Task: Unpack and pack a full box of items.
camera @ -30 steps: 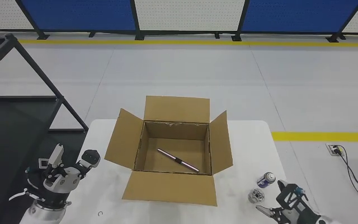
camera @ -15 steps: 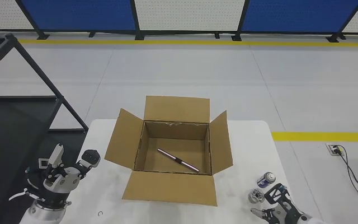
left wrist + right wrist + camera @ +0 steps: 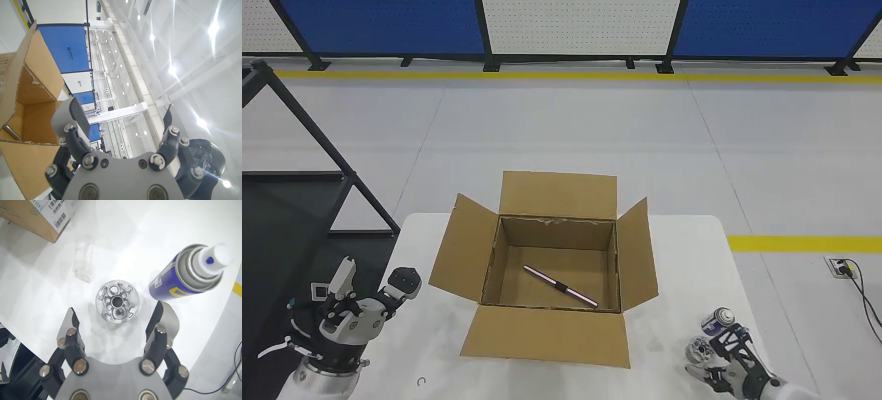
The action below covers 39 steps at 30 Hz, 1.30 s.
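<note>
Right jaws spread, moved in over metal hub (image 3: 117, 302)

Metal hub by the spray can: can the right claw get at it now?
Probably yes: the right claw sits open right over the metal hub, with nothing between them. The spray can stands close beside the hub and might get brushed.
</note>
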### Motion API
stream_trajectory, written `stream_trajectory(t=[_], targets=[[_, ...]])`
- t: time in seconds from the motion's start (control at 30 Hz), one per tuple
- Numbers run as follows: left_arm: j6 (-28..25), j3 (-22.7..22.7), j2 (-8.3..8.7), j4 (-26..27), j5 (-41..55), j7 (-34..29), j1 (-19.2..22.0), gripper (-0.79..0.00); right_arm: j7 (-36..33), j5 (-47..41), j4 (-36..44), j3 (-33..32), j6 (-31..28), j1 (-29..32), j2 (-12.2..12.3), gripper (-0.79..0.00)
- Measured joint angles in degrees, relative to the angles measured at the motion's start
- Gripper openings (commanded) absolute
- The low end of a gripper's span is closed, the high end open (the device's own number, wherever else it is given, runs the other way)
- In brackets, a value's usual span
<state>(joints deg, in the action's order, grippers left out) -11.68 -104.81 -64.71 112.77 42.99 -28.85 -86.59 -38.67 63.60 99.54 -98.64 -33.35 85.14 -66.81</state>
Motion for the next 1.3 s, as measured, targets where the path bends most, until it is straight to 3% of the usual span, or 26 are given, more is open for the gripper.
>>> stream_trajectory(t=[0.2,0.33,0.43,0.73,1.13,1.3], targets=[[0.00,0.00,0.00,0.00,0.00,0.00,0.00,0.000,0.07,-0.54,-1.15,0.73,0.56,-0.85,0.31,-0.209],[0.00,0.00,0.00,0.00,0.00,0.00,0.00,0.000,0.15,-0.79,-1.39,0.92,0.66,-1.30,0.57,-0.394],[0.00,0.00,0.00,0.00,0.00,0.00,0.00,0.000,-0.05,-0.77,-1.69,1.14,0.84,-1.72,0.76,-0.425],[0.00,0.00,0.00,0.00,0.00,0.00,0.00,0.000,1.74,-2.21,-0.22,0.57,-2.51,-0.98,1.48,-0.785],[0.00,0.00,0.00,0.00,0.00,0.00,0.00,0.000,8.92,-4.16,18.01,-9.65,-11.27,9.64,2.84,-0.785],[0.00,0.00,0.00,0.00,0.00,0.00,0.00,0.000,14.24,-2.70,26.06,-14.79,-11.69,14.77,2.88,-0.785]])
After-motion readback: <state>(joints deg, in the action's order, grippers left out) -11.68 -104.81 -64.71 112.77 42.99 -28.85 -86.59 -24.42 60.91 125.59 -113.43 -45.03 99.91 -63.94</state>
